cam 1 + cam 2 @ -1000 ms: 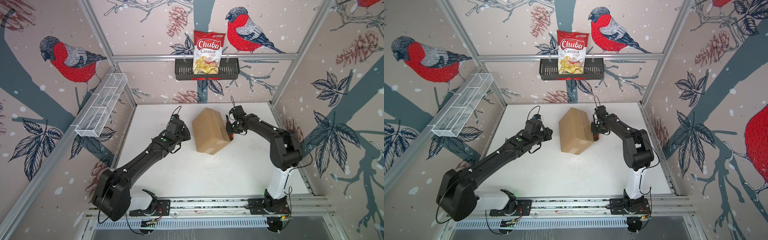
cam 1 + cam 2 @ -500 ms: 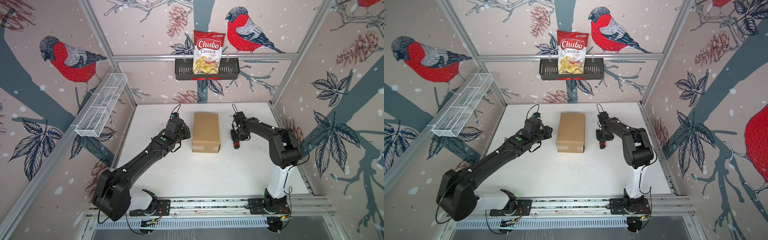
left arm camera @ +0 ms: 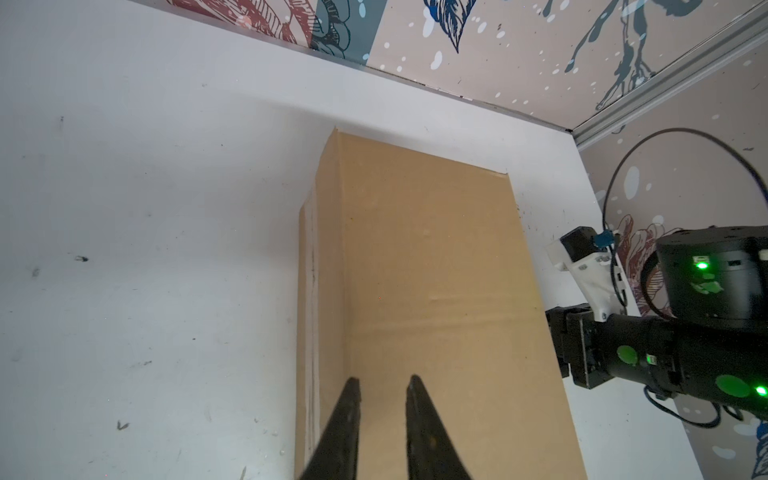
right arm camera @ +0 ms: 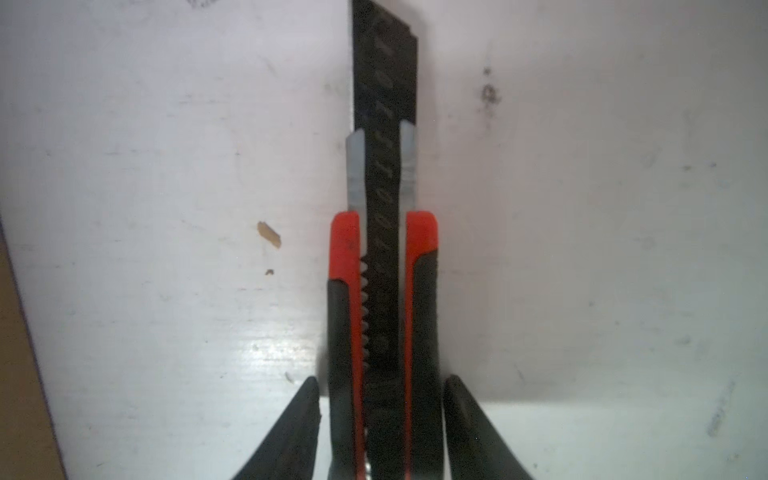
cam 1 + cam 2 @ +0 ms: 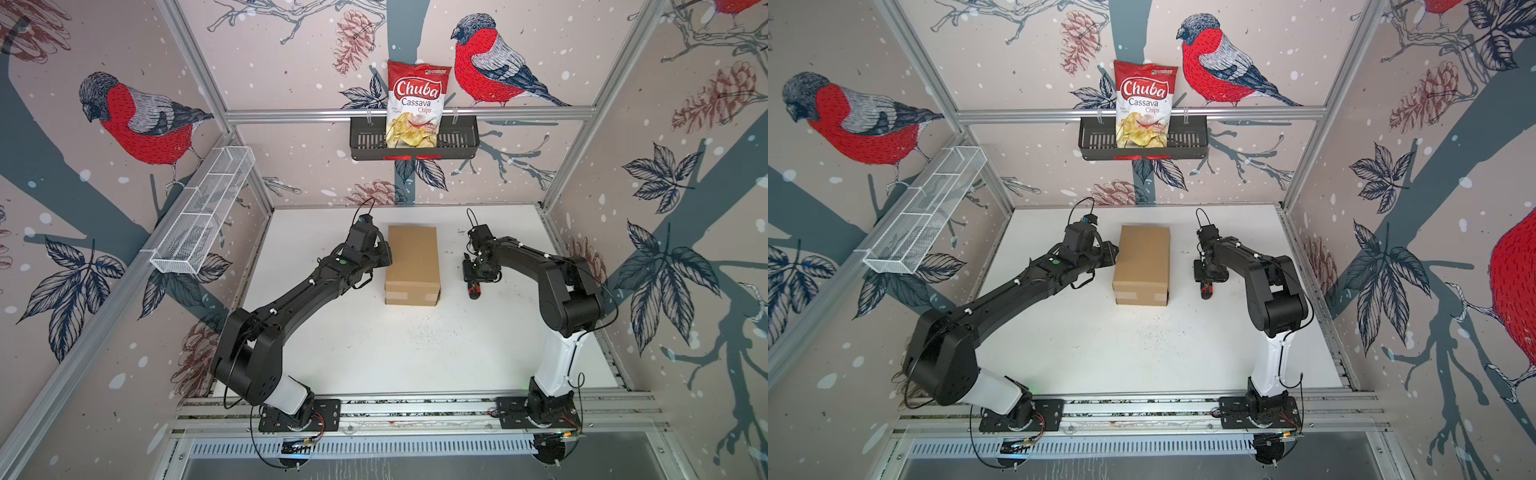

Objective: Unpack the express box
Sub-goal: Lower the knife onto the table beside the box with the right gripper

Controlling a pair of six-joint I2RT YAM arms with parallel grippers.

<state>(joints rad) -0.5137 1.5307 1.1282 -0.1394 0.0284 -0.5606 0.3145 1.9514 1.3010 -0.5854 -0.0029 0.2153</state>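
Evidently the right gripper (image 4: 380, 386) sat low over the white table (image 5: 374, 353) to deal with the knife (image 4: 382, 291). Its fingers stood slightly apart on either side of the red-and-black rubbery handle without pinching it, and the black notched blade was run out ahead of them. Meanwhile the box (image 5: 412, 257), matte brown cardboard with crisp edges and clear tape on its shut end, lay flat between both grippers, and the left gripper (image 3: 384, 380), fingers narrowly apart and empty, hovered at its nearer long edge, probably to steady it.
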